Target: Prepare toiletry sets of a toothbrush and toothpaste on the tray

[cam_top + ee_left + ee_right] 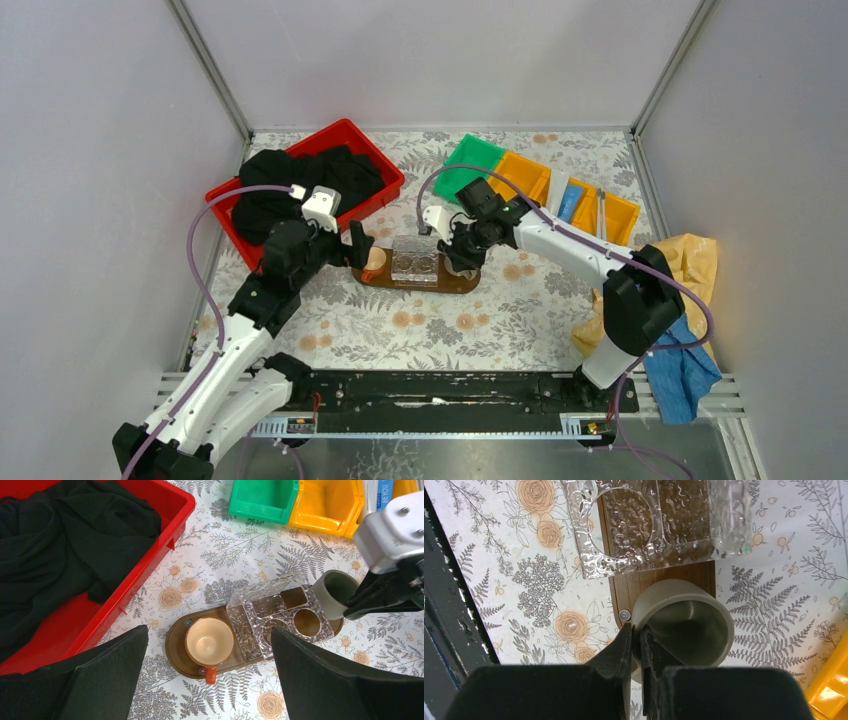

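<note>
- Tray (174, 645) lay on the floral table (420, 325), carrying a clear plastic holder (260, 622) and a tan cup (209, 641).
- Right gripper (636, 630) was clenched on the rim of a grey cup (694, 625), which was tilted at the tray's right end.
- Left gripper (209, 631) hung released, jaws wide, above the tan cup.
- Blue toothpaste (570, 203) and toothbrush (601, 212) lay in the yellow bins (625, 215), well apart from the tray.

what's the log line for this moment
right gripper: shut on grey cup rim, over tray end | left gripper: open, near tan cup | clear holder: on tray, empty | toothpaste: off tray
</note>
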Controlling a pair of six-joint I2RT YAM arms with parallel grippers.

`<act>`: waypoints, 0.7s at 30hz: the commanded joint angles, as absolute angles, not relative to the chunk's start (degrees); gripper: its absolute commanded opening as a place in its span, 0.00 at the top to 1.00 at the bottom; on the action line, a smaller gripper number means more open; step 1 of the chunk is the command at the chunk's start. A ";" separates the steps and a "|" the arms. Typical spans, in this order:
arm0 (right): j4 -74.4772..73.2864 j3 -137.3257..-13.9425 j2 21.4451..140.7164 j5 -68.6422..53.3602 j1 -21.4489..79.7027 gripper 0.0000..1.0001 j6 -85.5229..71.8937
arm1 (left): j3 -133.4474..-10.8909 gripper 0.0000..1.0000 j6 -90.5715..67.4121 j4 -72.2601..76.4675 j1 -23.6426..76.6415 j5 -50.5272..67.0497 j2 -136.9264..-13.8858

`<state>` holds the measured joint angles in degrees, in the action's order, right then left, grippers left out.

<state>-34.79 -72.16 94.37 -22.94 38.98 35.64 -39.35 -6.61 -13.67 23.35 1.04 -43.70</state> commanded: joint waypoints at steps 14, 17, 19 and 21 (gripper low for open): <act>-31.93 -72.64 98.75 -17.24 42.09 0.98 35.11 | -38.76 0.00 -5.11 -10.05 22.93 0.37 -43.24; -31.83 -72.31 98.64 -16.52 42.35 0.98 35.39 | -38.75 0.00 -5.10 -10.03 22.95 0.48 -43.30; -32.09 -72.17 98.42 -16.46 42.53 0.97 35.78 | -38.76 0.00 -5.10 -10.02 22.94 0.49 -43.24; -32.32 -72.01 97.95 -16.44 42.79 0.97 36.30 | -38.75 0.00 -5.09 -10.06 22.94 0.40 -43.29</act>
<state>-33.19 -72.12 98.80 -17.69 41.87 35.51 -39.33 -6.28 -13.69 23.35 1.04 -43.70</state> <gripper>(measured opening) 0.121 0.997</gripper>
